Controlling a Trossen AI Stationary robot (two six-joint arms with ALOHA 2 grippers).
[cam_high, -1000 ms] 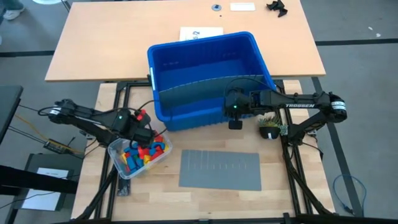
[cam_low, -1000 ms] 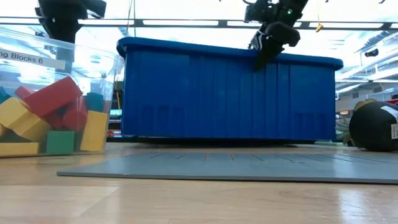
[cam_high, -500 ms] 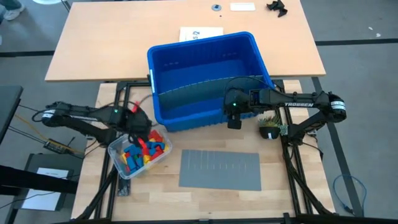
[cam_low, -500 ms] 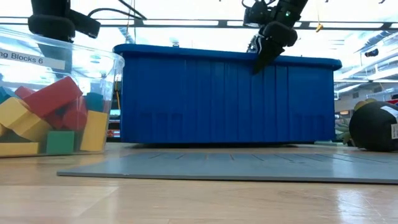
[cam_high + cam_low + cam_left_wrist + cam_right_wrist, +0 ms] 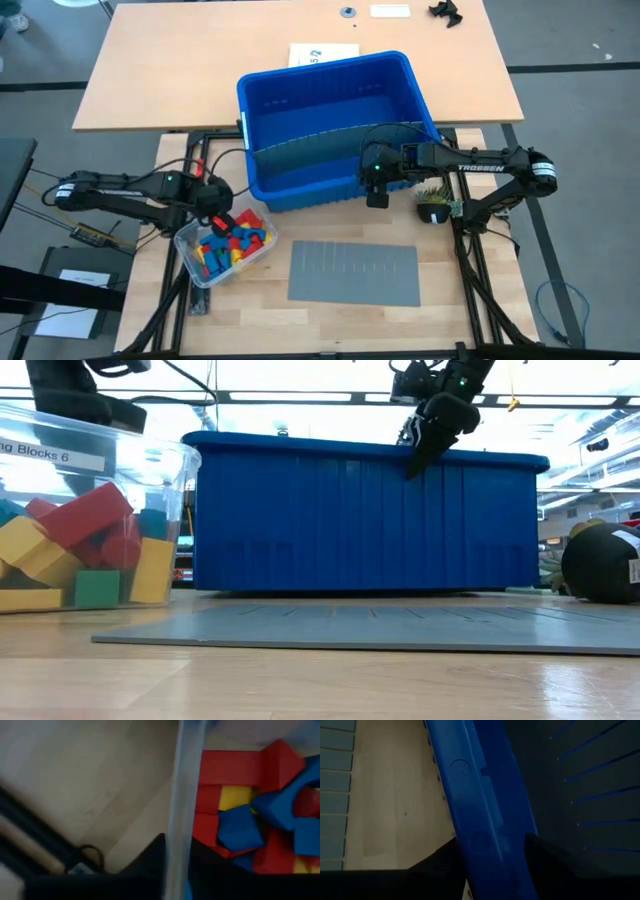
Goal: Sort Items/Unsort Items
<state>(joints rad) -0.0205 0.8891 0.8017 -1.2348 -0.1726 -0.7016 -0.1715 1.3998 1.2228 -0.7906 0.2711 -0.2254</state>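
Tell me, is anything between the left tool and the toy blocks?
Yes. The clear tub's wall runs between the left tool's two fingers, one outside, one inside. The blocks lie just past it inside the tub.

Both arms are built of dark, near-black links joined by rounded joint housings. The right arm [image 5: 470, 165] carries white "TROSSEN" lettering along its forearm link and a small green indicator light near the wrist. The left arm [image 5: 130, 190] shows a matching green light on its forearm and a red part at the wrist end. Thin black cables loop from the left arm's base end. The fingers [image 5: 447, 857] are flat, matte black and tapered. No screws can be made out.
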